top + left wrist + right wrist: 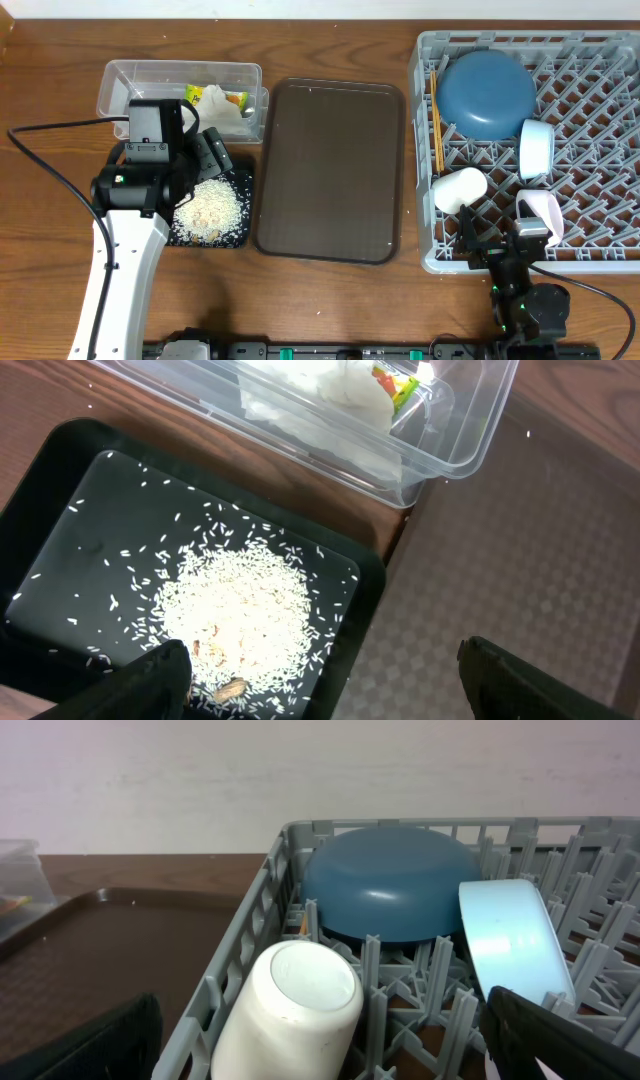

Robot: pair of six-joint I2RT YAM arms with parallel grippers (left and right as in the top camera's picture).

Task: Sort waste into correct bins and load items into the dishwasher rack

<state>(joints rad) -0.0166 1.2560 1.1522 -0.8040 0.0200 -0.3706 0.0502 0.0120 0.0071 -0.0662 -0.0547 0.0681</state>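
Left gripper (208, 152) fingers spread wide, holding nothing, hanging over the black tray (238, 182) close to the tub (180, 70). In the wrist view both fingertips (160, 672) sit at the bottom edge, with nothing between them.
Rice (210, 208) is piled mid black tray, stray grains scattered around it, and one small tan bit at the pile's near edge.
Napkin (228, 120) and wrapper (214, 97) are in the tub, at its right end.
Brown tray (330, 170) sits between the black tray and the rack (600, 130).
Right gripper (500, 238) is also spread and empty, at the rack's front edge.
In the rack: blue bowl (487, 92) upside down at back left, chopsticks (437, 120) along the left wall, light-blue bowl (536, 148) on edge, white bowl (458, 190) on its side at front left, pale cup (541, 212) just right of the right gripper.
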